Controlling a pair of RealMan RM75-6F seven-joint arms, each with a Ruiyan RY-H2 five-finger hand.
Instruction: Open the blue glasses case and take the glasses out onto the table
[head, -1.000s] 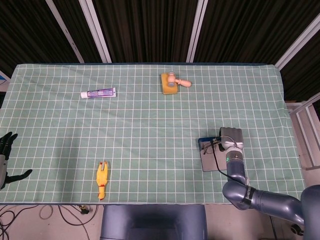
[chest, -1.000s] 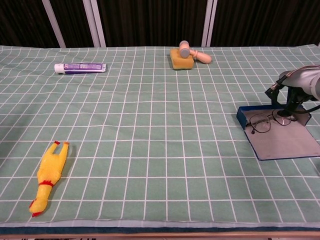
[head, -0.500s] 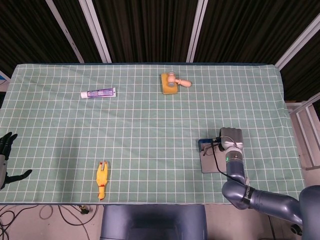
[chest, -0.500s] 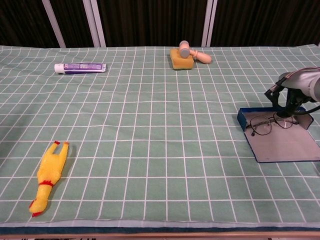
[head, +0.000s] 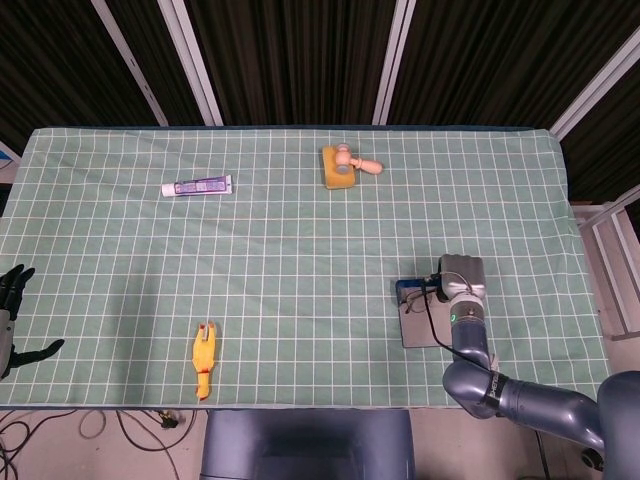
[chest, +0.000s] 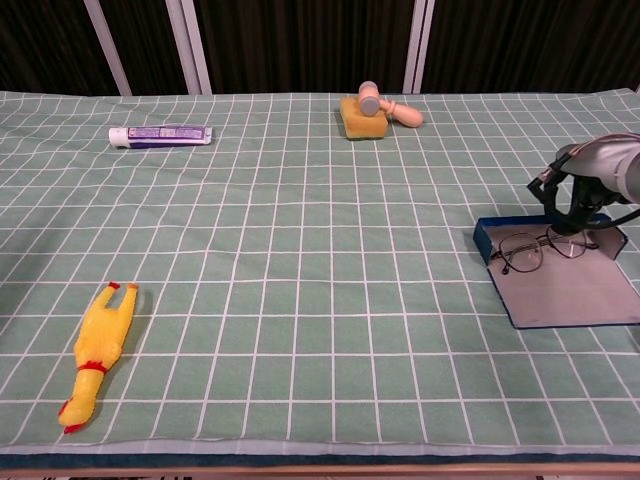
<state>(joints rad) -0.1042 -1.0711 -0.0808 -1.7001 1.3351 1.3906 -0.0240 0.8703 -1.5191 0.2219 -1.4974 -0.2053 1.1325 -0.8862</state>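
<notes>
Glasses (chest: 533, 247) lying in the opened blue glasses case (chest: 565, 283) near the right edge of the tabletop (chest: 300, 220), toward its near right corner, right hand (chest: 578, 195) down at the frame's far side with fingers too hidden to tell whether pinching or merely touching. Best lifted by a firm pinch on the frame, raised clear of the case's low wall, then set flat on the bare cloth just beside, without dragging the case along. Left hand (head: 12, 315) idle at the left edge, fingers spread and holding nothing; printing on the toothpaste tube (chest: 160, 134) too small to read.
</notes>
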